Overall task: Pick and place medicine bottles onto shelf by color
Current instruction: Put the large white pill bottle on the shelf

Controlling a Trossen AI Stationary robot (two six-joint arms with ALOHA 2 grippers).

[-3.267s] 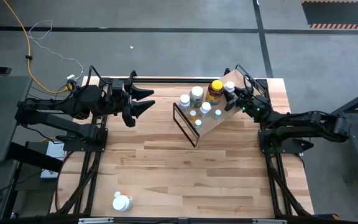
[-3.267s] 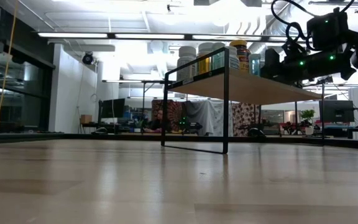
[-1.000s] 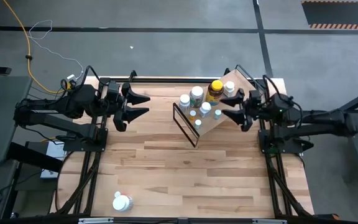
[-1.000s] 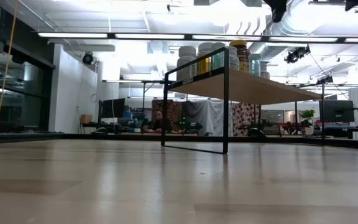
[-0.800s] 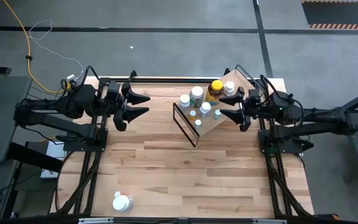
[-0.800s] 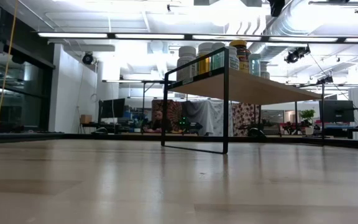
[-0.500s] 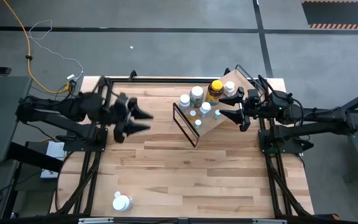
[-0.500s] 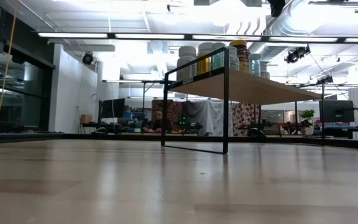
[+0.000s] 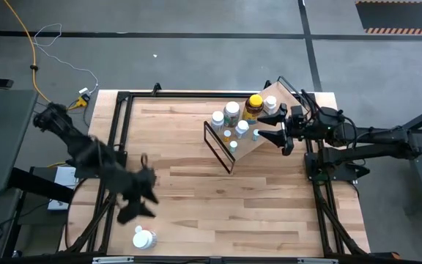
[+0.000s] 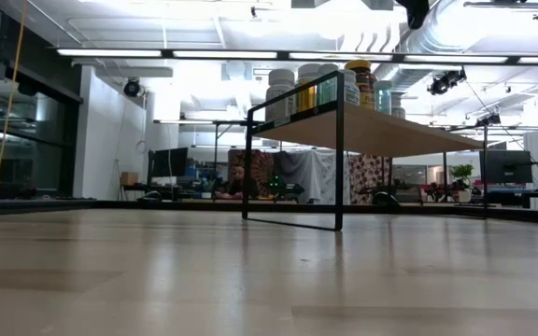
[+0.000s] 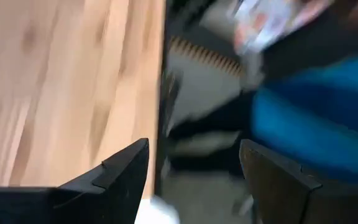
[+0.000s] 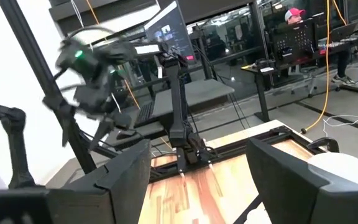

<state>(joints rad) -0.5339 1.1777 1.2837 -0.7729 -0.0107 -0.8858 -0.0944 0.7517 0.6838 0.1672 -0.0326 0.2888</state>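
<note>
Overhead and table-level cameras share the shelf (image 9: 251,125); wrist cameras look past their own fingers.

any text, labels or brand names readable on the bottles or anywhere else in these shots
None can be read.
Amber bottle: the label shows on the shelf, too small to read.
White bottles: labels too small.
Lone white bottle near the table's front edge: nothing legible.
Screen in the room behind: blurred, unreadable.
</note>
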